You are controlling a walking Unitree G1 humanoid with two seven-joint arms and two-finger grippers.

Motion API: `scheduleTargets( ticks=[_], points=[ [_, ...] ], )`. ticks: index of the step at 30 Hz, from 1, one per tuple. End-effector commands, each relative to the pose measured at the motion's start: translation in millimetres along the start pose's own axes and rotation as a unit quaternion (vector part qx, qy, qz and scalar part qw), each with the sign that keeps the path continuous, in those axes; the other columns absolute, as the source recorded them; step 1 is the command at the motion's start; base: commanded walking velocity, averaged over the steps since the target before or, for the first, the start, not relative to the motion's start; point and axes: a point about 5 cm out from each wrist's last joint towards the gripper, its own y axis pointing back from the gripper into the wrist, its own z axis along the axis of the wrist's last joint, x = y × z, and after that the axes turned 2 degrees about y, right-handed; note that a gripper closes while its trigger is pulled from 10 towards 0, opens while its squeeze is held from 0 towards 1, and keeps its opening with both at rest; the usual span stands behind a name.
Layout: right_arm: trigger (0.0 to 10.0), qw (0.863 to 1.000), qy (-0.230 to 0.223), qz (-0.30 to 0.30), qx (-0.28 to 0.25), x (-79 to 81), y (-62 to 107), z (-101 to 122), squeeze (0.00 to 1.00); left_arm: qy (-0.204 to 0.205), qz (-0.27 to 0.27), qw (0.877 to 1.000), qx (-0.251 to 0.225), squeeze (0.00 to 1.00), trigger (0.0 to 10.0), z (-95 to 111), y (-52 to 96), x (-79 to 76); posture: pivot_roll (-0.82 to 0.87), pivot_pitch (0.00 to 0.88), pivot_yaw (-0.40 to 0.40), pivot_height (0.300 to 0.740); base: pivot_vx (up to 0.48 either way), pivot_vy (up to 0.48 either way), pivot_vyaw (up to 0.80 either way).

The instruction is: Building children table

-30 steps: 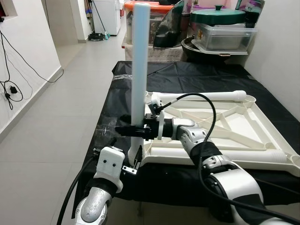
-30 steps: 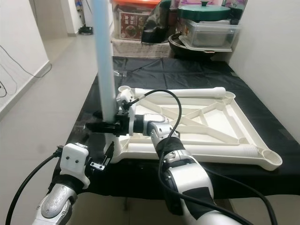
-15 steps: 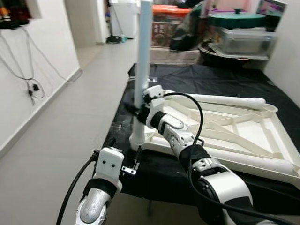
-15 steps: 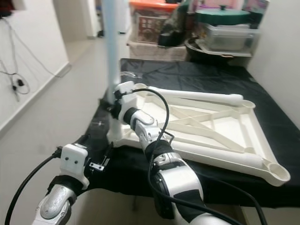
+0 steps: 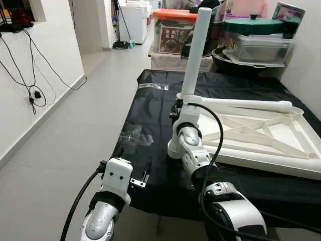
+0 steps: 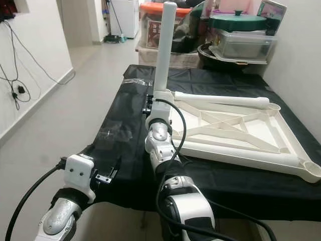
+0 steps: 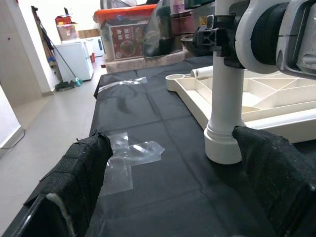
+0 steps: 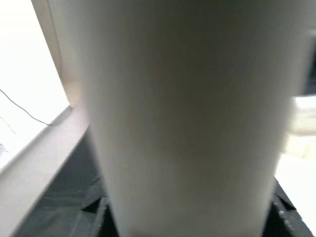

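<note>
Black cloth covers the desk [image 5: 150, 115]. Head views: right pincer [image 5: 176, 111] grips the upright white leg [image 5: 193, 55] beside the upturned tabletop [image 5: 261, 135]. Left wrist: left pincer [image 7: 173, 182] wide. Hollow plastic looks light, stiff, slick; hold low

A pale tiled floor [image 5: 65, 130] runs beside a white wall [image 5: 45, 55] with dangling cables [image 5: 31, 85], past a black-draped tabletop [image 5: 150, 108] toward stacked storage bins [image 5: 175, 30].
</note>
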Motion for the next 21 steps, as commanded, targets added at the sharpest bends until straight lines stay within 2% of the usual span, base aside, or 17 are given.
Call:
scheduleTargets(
  ticks=[1,2,7,8,10,11,12,14,15,16,17,18,19,20,21],
  points=[
    [10.0,0.997,-0.063,0.032,0.019,7.0,2.9,-8,1.00,-0.002,0.001,1.000,0.003,0.00,10.0,-2,-0.1,1.9,0.02,0.000,-0.044,0.740,0.000,0.000,0.00],
    [10.0,0.996,-0.069,0.059,0.002,13.8,3.8,-2,1.00,-0.002,0.002,1.000,0.003,0.00,10.0,-2,-0.1,2.0,0.02,0.000,-0.044,0.740,0.000,0.000,0.00],
    [10.0,0.992,-0.072,0.101,-0.030,20.8,4.1,10,1.00,-0.002,0.001,1.000,0.004,0.00,10.0,-2,-0.2,1.7,0.02,0.000,-0.044,0.740,0.000,0.000,0.00],
    [10.0,0.982,-0.078,0.163,-0.055,23.3,2.2,22,0.00,-0.001,0.000,1.000,0.004,0.00,10.0,-2,-0.4,0.9,0.02,0.000,-0.044,0.740,0.000,0.000,0.00],
    [10.0,0.982,-0.078,0.163,-0.055,23.3,2.2,22,0.00,-0.001,0.000,1.000,0.004,0.00,10.0,-2,-0.4,0.9,0.02,0.000,-0.044,0.740,0.000,0.000,0.00],
    [10.0,0.967,-0.088,0.232,-0.054,24.0,0.3,27,0.00,-0.001,0.000,1.000,0.004,0.00,10.0,-2,-0.5,0.7,0.02,0.000,-0.044,0.740,0.000,0.000,0.00],
    [10.0,0.945,-0.097,0.309,-0.040,24.8,-0.1,30,0.00,0.000,0.000,1.000,0.003,0.00,10.0,-2,-0.9,0.7,0.01,0.000,-0.042,0.740,0.000,0.000,0.00],
    [10.0,0.945,-0.097,0.309,-0.040,24.8,-0.1,30,0.00,0.000,0.000,1.000,0.003,0.00,10.0,-2,-0.9,0.7,0.01,0.000,-0.042,0.740,0.000,0.000,0.00],
    [10.0,0.917,-0.103,0.385,-0.020,25.8,1.4,30,0.00,0.000,-0.001,1.000,0.003,0.00,10.0,-2,-1.2,0.6,0.01,0.000,-0.042,0.740,0.000,0.000,0.00],
    [10.0,0.880,-0.094,0.466,-0.008,26.3,6.1,31,0.00,0.000,-0.001,1.000,0.003,0.00,10.0,-2,-1.6,0.6,0.01,0.000,-0.042,0.740,0.000,0.000,0.00],
    [10.0,0.880,-0.094,0.466,-0.008,26.3,6.1,31,0.00,0.000,-0.001,1.000,0.003,0.00,10.0,-2,-1.6,0.6,0.01,0.000,-0.042,0.740,0.000,0.000,0.00],
    [10.0,0.837,-0.075,0.541,0.013,27.0,12.3,28,0.00,0.000,-0.002,1.000,0.002,0.00,10.0,-2,-2.1,0.6,0.01,0.000,-0.042,0.740,0.000,0.000,0.00],
    [10.0,0.783,-0.053,0.619,0.034,29.9,21.1,25,0.00,0.000,-0.005,1.000,0.001,0.00,10.0,-1,-2.6,0.3,0.00,0.000,-0.035,0.740,0.000,0.000,0.00],
    [10.0,0.783,-0.053,0.619,0.034,29.9,21.1,25,0.00,0.000,-0.005,1.000,0.001,0.00,10.0,-1,-2.6,0.3,0.00,0.000,-0.035,0.740,0.000,0.000,0.00],
    [10.0,0.737,-0.033,0.672,0.055,36.0,28.1,22,0.00,0.000,-0.011,1.000,-0.003,0.00,10.0,1,-3.8,-2.3,0.00,0.000,-0.029,0.740,0.000,0.000,0.00]
  ],
)
